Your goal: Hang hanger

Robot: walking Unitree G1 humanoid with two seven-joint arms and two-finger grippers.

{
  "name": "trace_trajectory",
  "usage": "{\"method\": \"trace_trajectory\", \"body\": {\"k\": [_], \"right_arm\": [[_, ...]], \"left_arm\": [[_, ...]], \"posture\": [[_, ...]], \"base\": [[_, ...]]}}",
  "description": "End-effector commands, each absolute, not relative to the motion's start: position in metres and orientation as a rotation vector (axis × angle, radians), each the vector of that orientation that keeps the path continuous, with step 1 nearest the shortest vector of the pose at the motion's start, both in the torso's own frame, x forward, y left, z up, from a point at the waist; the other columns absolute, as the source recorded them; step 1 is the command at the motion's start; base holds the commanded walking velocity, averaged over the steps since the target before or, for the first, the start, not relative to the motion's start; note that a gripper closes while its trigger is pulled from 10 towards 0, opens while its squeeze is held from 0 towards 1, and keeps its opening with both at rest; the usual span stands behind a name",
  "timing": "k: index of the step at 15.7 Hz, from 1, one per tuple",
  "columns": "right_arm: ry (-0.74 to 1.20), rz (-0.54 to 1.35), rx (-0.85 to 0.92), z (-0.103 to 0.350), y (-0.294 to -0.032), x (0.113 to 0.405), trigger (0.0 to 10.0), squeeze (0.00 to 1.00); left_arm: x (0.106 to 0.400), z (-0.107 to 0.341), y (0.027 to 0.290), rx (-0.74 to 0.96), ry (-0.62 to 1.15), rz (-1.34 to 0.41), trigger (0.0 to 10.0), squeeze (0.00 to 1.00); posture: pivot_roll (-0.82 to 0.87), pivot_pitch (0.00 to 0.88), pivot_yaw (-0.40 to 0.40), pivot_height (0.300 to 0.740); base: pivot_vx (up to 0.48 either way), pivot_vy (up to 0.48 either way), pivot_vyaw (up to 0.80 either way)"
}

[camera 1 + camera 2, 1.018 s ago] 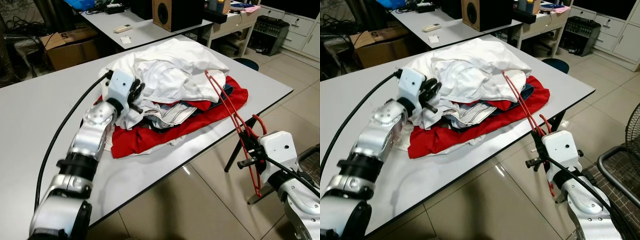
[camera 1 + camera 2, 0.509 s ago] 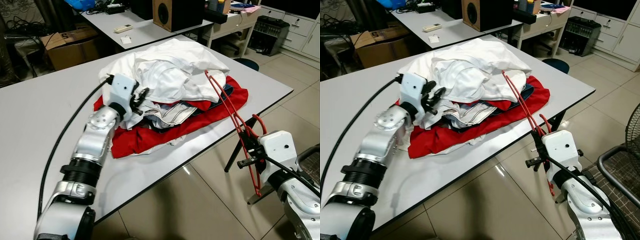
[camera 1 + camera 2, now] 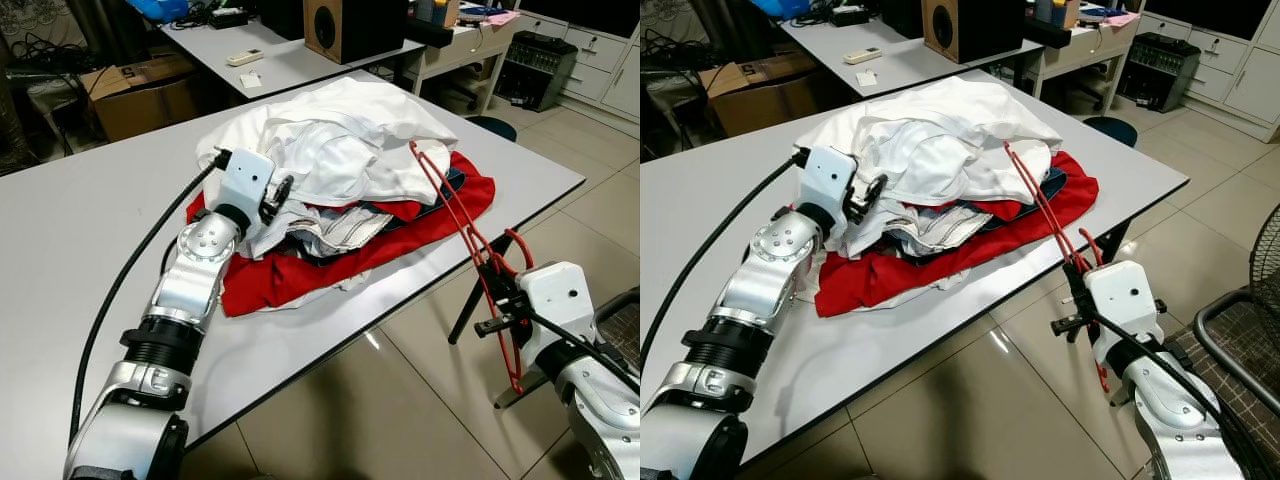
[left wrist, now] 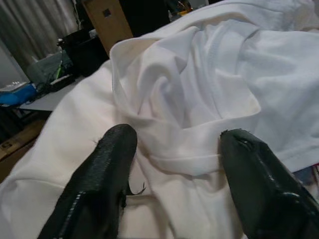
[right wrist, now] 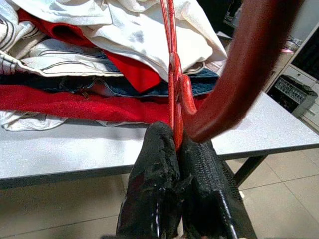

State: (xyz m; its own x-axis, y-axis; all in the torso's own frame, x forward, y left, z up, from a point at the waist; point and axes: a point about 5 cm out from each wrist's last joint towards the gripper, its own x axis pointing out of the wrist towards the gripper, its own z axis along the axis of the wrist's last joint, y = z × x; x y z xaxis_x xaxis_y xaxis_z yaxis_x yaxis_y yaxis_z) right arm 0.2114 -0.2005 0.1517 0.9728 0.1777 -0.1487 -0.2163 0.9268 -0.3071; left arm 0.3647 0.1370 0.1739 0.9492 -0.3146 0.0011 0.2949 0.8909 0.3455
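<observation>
- Right gripper point(image 5: 172, 144): fingers pinched tight on the red plastic hanger point(image 3: 462, 232) close to its hook; held off the near edge of the table point(image 3: 60, 240), over the tiled floor point(image 3: 400, 410).
- Red plastic hanger: slants up from the right gripper toward the clothes pile, its far shoulder just beside the pile's right flank; whether it touches the cloth cannot be told.
- Left gripper point(image 4: 172, 149): fingers spread wide, empty, set against the left flank of the clothes pile, a fold of a white T-shirt point(image 4: 199, 99) lying between them.
- Clothes pile point(image 3: 340, 190): mid-table; white garments on top, a striped piece and something denim-blue beneath, a red garment point(image 3: 300, 275) at the bottom spreading toward the near table edge.
- Behind the pile: a second table with a wooden speaker point(image 3: 345, 25) and a remote control point(image 3: 245, 57).
- Step in hand, as judged: hanger secured, a garment being chosen from the pile.
- Next move, as judged: close the left fingers on the white fold without catching lower layers, lift it free, then bring the hanger's shoulder to its neck opening.
</observation>
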Motion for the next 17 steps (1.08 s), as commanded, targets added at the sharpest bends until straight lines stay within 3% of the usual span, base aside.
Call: {"method": "trace_trajectory", "body": {"k": [1,2,3,4,11,12,13,14,17], "right_arm": [[0.108,0.2,-0.332,0.153,-0.201,0.212,10.0,0.0],[0.107,0.199,-0.331,0.153,-0.2,0.212,10.0,0.0],[0.107,0.199,-0.331,0.153,-0.2,0.212,10.0,0.0],[0.106,0.201,-0.331,0.153,-0.2,0.212,10.0,0.0],[0.101,0.205,-0.337,0.154,-0.2,0.214,10.0,0.0],[0.1,0.205,-0.338,0.154,-0.2,0.214,10.0,0.0],[0.099,0.206,-0.339,0.154,-0.2,0.214,10.0,0.0],[0.097,0.207,-0.341,0.155,-0.2,0.214,10.0,0.0],[0.097,0.206,-0.341,0.155,-0.2,0.213,10.0,0.0]], "left_arm": [[0.364,0.173,0.139,0.355,-0.059,-0.305,10.0,1.0],[0.361,0.174,0.138,0.3,-0.063,-0.312,10.0,0.93],[0.359,0.173,0.135,0.235,-0.056,-0.329,10.0,0.73],[0.358,0.17,0.132,0.217,-0.044,-0.337,10.0,0.0],[0.357,0.16,0.116,0.227,-0.02,-0.361,10.0,0.0],[0.359,0.161,0.114,0.222,-0.023,-0.351,5.0,0.0],[0.361,0.162,0.113,0.229,-0.026,-0.348,3.8,0.0],[0.364,0.162,0.11,0.292,-0.034,-0.346,0.0,0.0],[0.365,0.162,0.111,0.318,-0.033,-0.336,0.0,0.0]], "posture": [[-0.19,0.0,0.075,0.74],[-0.19,0.0,0.079,0.74],[-0.19,0.0,0.078,0.74],[-0.19,0.0,0.078,0.74],[-0.2,0.0,0.075,0.74],[-0.2,0.0,0.074,0.74],[-0.2,0.0,0.074,0.74],[-0.2,0.0,0.075,0.74],[-0.21,0.0,0.077,0.74]], "base": [[0.0,0.0,0.0],[0.0,0.0,0.0],[0.0,0.0,0.0],[0.0,0.0,0.0],[0.0,0.0,0.0],[0.0,0.0,0.0],[0.0,0.0,0.0],[0.0,0.0,0.0],[0.0,0.0,0.0]]}}
